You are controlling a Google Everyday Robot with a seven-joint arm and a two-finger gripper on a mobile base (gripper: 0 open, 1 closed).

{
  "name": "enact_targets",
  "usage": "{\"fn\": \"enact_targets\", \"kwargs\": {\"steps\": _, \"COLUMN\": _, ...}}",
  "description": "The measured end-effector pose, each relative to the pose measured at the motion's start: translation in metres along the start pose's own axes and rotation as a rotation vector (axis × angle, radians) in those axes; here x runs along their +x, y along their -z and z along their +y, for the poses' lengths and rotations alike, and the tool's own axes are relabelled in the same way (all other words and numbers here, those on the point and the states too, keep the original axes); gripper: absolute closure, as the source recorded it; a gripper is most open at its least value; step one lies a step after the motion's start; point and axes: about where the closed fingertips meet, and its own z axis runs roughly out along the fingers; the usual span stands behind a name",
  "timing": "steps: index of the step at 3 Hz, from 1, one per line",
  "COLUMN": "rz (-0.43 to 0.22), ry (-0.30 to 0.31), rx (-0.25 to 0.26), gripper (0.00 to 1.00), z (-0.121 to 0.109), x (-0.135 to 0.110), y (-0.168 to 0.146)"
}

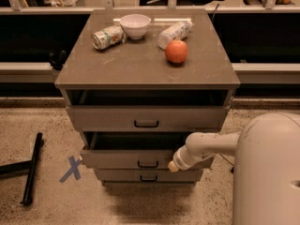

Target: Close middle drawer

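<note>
The middle drawer (117, 159) of the grey-brown cabinet stands a short way out, its dark inside showing above the flat front. Its small dark bar handle (147, 163) is at the centre of the front. My gripper (174, 166) is at the end of the white arm (211, 146), which reaches in from the right. The gripper rests against the right part of the drawer front, just right of the handle.
The top drawer (146, 118) also sits slightly out; the bottom drawer (147, 176) is partly out too. On the cabinet top (140, 67) lie a can (107, 36), a white bowl (135, 25), a plastic bottle (174, 33) and an orange fruit (176, 51). A black bar (32, 168) and a blue X mark (71, 168) are on the floor at left. My body (267, 172) fills the lower right.
</note>
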Motion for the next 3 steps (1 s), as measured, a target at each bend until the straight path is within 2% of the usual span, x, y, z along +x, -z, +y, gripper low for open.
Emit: {"fn": "enact_targets", "kwargs": {"steps": 3, "rz": -0.052, "ry": -0.001, "rx": 0.037, "gripper": 1.0, "z": -0.021, "x": -0.056, "y": -0.004}}
